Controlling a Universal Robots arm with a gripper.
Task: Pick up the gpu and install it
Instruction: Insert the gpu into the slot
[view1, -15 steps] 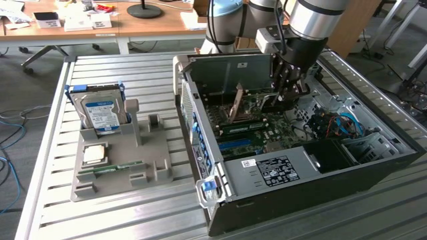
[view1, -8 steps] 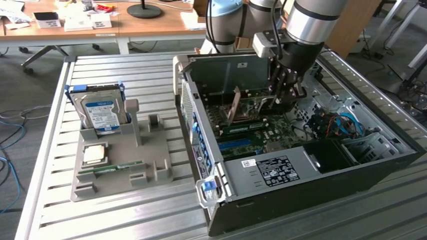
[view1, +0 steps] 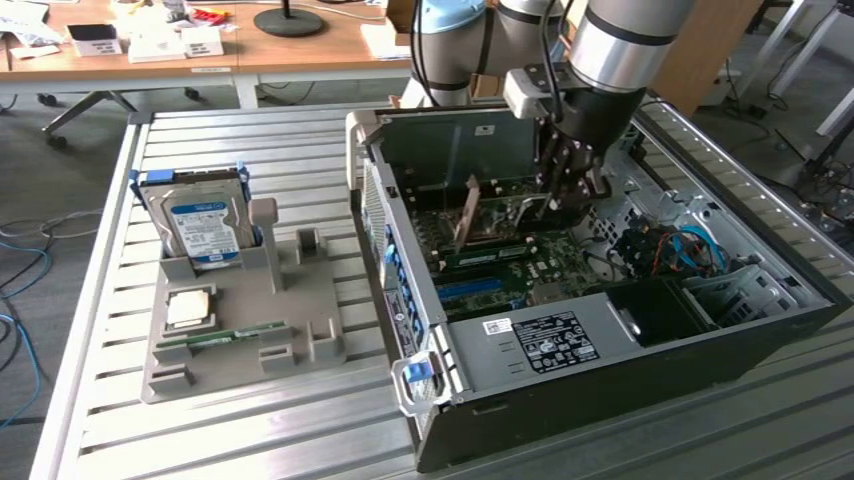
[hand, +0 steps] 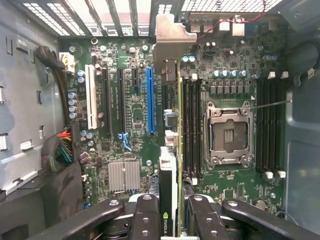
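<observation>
Right of centre in the exterior view, the arm reaches down into the open case (view1: 601, 340), which lies on its side on the slatted tabletop (view1: 267, 420). The tool (view1: 567, 205) is closed on the gpu (view1: 487, 212), which stands on edge inside the case above the motherboard (view1: 534, 270).

In the wrist view the tool (hand: 177, 220) sits at bottom centre, with one finger (hand: 147, 215) on each side of the gpu (hand: 169, 190). The card runs up the middle of the frame, between the blue slot (hand: 150, 100) and the CPU socket (hand: 227, 132). Its silver bracket (hand: 170, 35) is at upper centre. Whether the card is seated cannot be told.
</observation>
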